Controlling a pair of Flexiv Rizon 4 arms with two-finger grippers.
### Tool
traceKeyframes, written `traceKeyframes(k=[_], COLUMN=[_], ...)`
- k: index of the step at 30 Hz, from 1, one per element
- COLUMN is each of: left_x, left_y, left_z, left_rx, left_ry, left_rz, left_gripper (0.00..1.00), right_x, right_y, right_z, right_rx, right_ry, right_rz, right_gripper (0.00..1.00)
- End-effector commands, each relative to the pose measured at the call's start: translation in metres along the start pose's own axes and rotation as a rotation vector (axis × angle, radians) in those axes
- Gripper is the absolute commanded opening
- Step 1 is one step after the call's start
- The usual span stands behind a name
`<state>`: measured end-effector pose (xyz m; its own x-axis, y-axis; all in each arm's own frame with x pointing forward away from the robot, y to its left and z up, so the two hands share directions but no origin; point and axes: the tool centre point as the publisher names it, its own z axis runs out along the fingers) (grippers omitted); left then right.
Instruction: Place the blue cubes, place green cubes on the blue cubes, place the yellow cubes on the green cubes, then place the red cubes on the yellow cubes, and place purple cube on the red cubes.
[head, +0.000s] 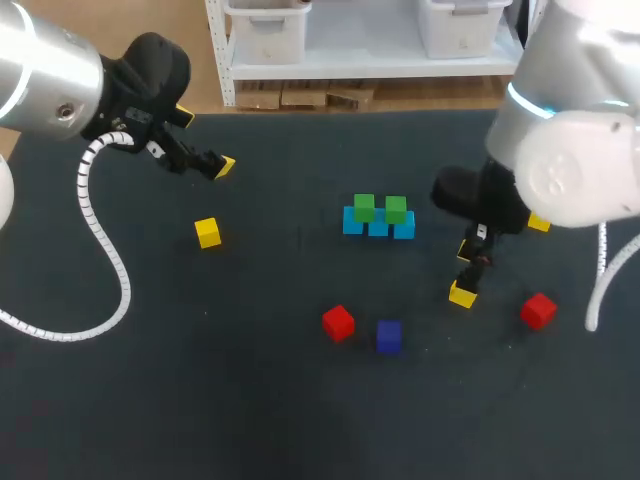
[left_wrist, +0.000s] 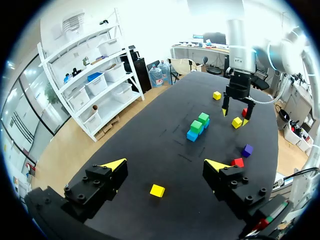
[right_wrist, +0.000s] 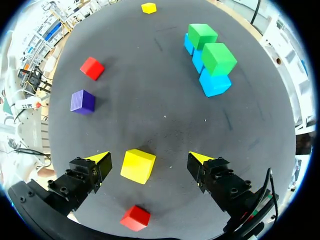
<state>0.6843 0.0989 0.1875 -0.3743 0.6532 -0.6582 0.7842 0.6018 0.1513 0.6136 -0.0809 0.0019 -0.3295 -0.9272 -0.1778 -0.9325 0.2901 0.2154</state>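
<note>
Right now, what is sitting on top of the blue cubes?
Two green cubes sit side by side on the row of blue cubes, with nothing stacked on them. The blue tops under the greens are covered, so their exact seating cannot be seen.

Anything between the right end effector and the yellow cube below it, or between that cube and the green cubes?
Nothing visible. The right end effector hangs open over the yellow cube, and bare table runs from it to the green cubes.
</note>
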Motion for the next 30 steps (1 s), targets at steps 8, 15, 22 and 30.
traceKeyframes(k=[8,15,22,30], left_x=[0.001,0.001,0.001,0.001], left_y=[0.001,0.001,0.001,0.001], left_z=[-0.001,-0.001,-0.001,-0.001], left_rx=[0.004,0.004,0.004,0.004], left_ry=[-0.005,-0.005,-0.005,-0.005], left_rz=[0.002,0.002,0.002,0.002], left_gripper=[1.0,1.0,1.0,1.0], right_x=[0.005,0.007,0.009,0.011], right_y=[0.0,0.008,0.016,0.021], right_z=[0.009,0.005,0.007,0.01], right_rx=[-0.09,-0.067,-0.053,0.009], right_ry=[0.042,0.072,0.116,0.16], right_rz=[-0.003,-0.008,-0.014,0.008], right_gripper=[1.0,0.76,0.5,0.49])
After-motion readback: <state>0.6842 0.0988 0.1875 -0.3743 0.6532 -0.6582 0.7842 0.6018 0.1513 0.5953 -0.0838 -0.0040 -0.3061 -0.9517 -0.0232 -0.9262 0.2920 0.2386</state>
